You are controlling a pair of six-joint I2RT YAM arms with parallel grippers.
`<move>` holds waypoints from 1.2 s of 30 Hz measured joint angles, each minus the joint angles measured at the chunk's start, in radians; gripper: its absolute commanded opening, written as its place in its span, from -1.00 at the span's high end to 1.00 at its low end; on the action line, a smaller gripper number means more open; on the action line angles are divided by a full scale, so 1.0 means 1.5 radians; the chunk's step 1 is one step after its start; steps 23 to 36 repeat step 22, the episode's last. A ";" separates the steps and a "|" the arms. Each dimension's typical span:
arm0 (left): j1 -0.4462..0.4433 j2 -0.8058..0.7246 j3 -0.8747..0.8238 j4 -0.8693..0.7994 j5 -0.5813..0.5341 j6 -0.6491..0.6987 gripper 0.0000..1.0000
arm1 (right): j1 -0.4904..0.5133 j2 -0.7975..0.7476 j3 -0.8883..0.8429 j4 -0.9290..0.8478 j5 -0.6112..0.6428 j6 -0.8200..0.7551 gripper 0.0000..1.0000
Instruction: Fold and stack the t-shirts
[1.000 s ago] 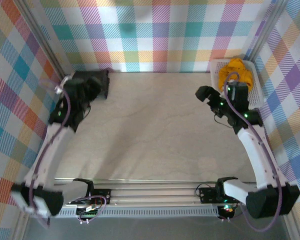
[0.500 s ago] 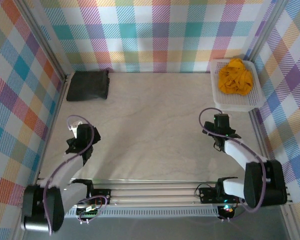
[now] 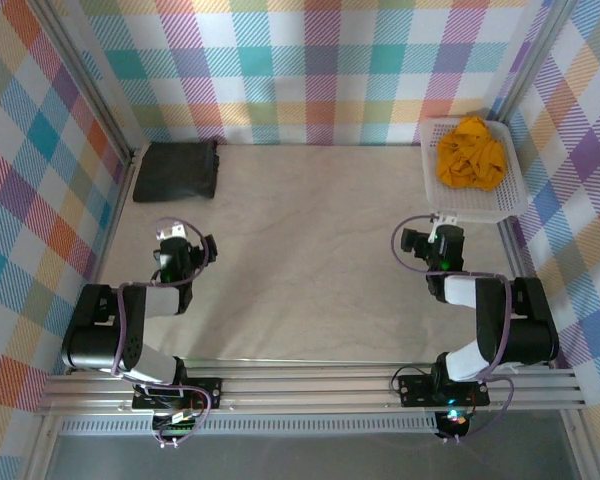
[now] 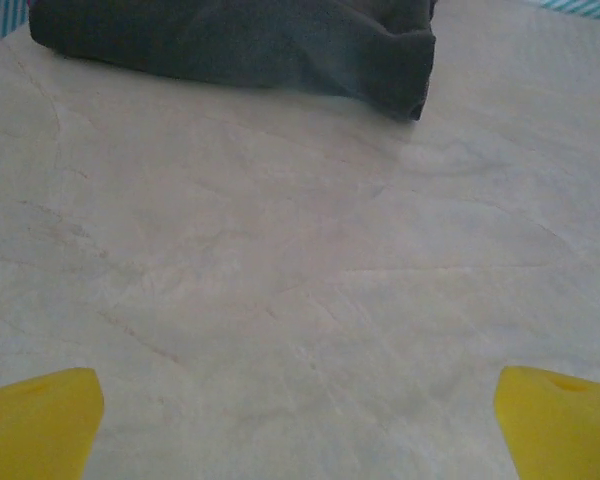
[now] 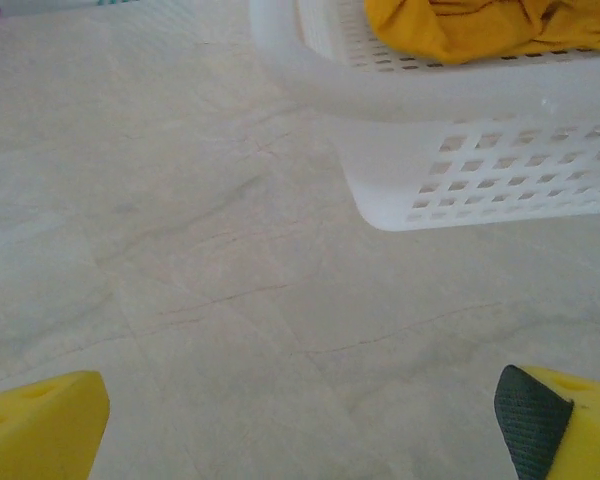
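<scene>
1. Top external view: the charcoal-grey t-shirt lies folded in the far left corner of the table, well ahead of the left gripper. The mustard-orange t-shirt sits crumpled in the white basket at the far right, beyond the right gripper.
2. Left wrist view: the left gripper is spread wide and empty over bare table. The charcoal-grey t-shirt lies ahead, apart from the yellow fingertips.
3. Right wrist view: the right gripper is also wide and empty. The white basket stands ahead to the right with the mustard-orange t-shirt inside, untouched.
</scene>
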 measured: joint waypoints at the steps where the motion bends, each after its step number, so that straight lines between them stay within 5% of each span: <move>1: 0.000 0.014 -0.017 0.030 0.001 0.003 -1.00 | 0.000 0.007 -0.013 0.025 -0.004 -0.001 -0.99; 36: -0.024 0.053 0.054 0.014 0.006 0.049 -1.00 | -0.004 0.024 -0.011 0.077 -0.080 -0.032 -0.99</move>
